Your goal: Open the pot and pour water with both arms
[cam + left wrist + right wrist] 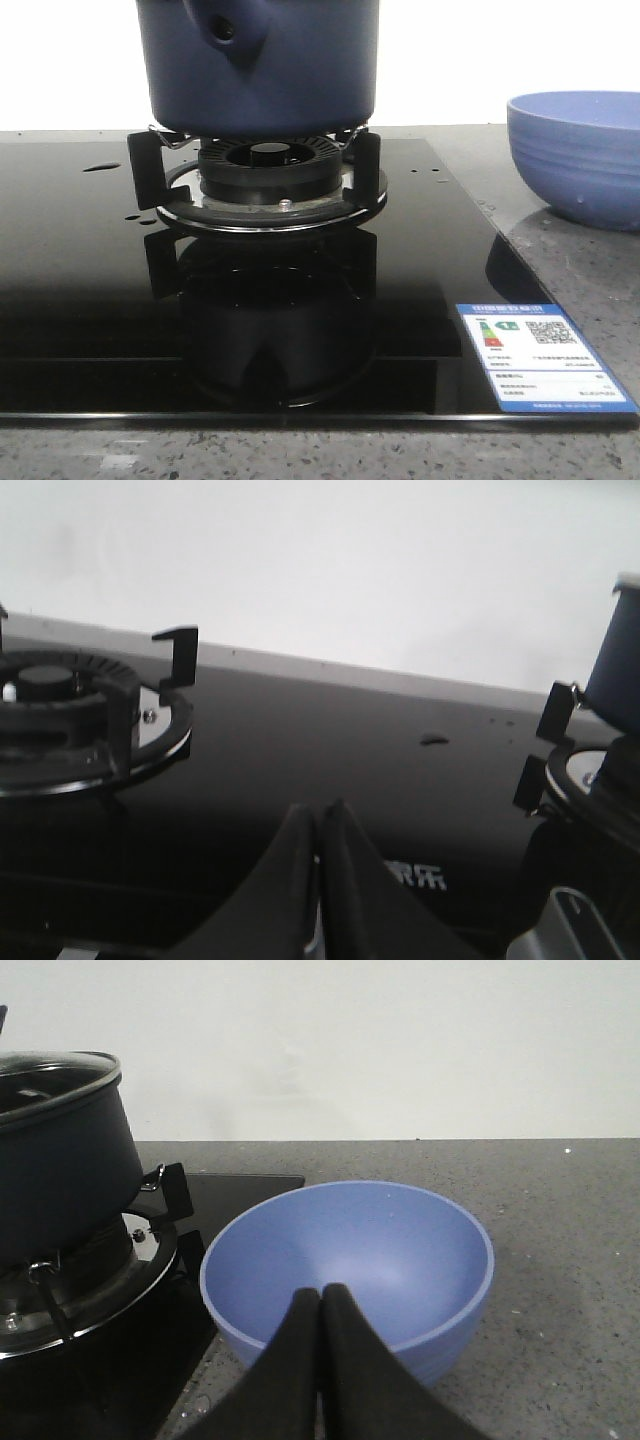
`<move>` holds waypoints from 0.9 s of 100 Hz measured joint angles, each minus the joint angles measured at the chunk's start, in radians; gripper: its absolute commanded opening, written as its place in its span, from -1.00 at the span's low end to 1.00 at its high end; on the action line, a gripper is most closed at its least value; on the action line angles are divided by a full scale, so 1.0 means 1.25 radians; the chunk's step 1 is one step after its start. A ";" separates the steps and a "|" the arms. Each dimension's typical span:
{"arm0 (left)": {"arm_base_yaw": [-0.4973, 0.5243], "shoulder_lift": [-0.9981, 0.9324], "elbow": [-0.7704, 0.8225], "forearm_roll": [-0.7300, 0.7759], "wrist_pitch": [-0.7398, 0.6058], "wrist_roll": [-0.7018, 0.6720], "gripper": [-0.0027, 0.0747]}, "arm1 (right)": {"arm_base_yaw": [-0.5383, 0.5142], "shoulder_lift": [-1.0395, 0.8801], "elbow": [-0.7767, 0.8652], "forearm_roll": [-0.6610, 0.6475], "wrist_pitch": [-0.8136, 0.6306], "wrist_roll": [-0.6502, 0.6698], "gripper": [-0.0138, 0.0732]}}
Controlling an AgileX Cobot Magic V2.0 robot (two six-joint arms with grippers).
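The left gripper (318, 880) has its 2 dark fingers pressed together with nothing between them, hanging low over the black glass cooktop (330, 770). The right gripper (322, 1360) is likewise pinched closed and empty, poised just beside the near rim of the light blue bowl (350, 1270).

Taking the pot (262, 65) as the landmark: it sits on the burner stand (270, 180), its lid (50, 1072) on, judging by the metal-rimmed glass across its top in the right wrist view. Its stubby handle socket (226, 30) faces the front camera. The bowl stands to the pot's right, off the cooktop on the grey speckled counter (570, 270), probably placed there to receive the pour. A 2nd burner (70, 715) lies well to the pot's left, unoccupied. A small puddle of water (433, 740) and a few drops glisten on the glass left of the pot.

From the left gripper the pot is off to the robot's right, well apart, only its edge showing. From the right gripper it lies to the robot's left, beyond the bowl's flank. Neither arm touches it, so the task looks barely begun; both grippers would likely need to open before lid or handle can be taken.
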 measured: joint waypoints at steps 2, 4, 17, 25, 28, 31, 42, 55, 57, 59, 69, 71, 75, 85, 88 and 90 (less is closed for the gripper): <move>0.000 0.000 0.000 -0.001 0.006 0.000 -0.98 | 0.000 0.000 0.000 0.000 0.000 0.000 -0.81; 0.000 0.000 0.000 0.000 0.009 0.000 -0.98 | 0.000 0.000 0.000 0.000 0.000 0.000 -0.81; 0.000 0.000 0.000 0.002 0.018 0.000 -0.98 | 0.000 0.000 0.000 0.000 0.000 0.000 -0.81; 0.000 0.000 0.000 0.003 0.018 0.000 -0.98 | 0.000 0.000 0.000 0.000 0.000 0.000 -0.81; 0.000 0.000 0.000 0.003 0.018 0.000 -0.98 | 0.000 0.000 0.000 0.000 0.000 0.000 -0.81; 0.000 0.000 0.000 0.003 0.018 0.000 -0.98 | 0.000 0.000 0.000 0.000 0.000 0.000 -0.81; 0.000 0.000 0.000 0.003 0.019 0.000 -0.98 | 0.000 0.000 0.000 0.000 0.000 0.000 -0.81; 0.000 0.000 0.000 0.004 0.019 0.000 -0.98 | 0.000 0.000 0.000 0.000 0.000 0.000 -0.81; 0.000 0.000 0.000 0.004 0.019 0.000 -0.98 | 0.000 0.000 0.000 0.000 0.000 0.000 -0.81; 0.000 0.000 0.000 0.004 0.019 0.000 -0.98 | 0.000 0.000 0.000 0.000 0.000 0.000 -0.81; 0.000 0.000 0.000 0.004 0.019 0.000 -0.98 | 0.000 0.000 0.000 0.000 0.000 0.000 -0.81; 0.000 0.000 0.000 0.004 0.019 0.000 -0.98 | 0.000 0.000 0.000 0.000 0.000 0.000 -0.81; 0.000 0.000 0.000 0.004 0.019 0.000 -0.98 | 0.000 0.000 0.000 0.000 0.000 0.000 -0.81; 0.000 0.000 0.000 0.004 0.019 0.000 -0.98 | 0.000 0.000 0.000 0.000 0.000 0.000 -0.81; 0.000 0.000 0.000 0.004 0.019 0.000 -0.98 | 0.000 0.000 0.000 0.000 0.000 0.000 -0.81; 0.000 0.000 0.000 0.004 0.019 0.000 -0.98 | 0.000 0.000 0.000 0.000 0.000 0.000 -0.81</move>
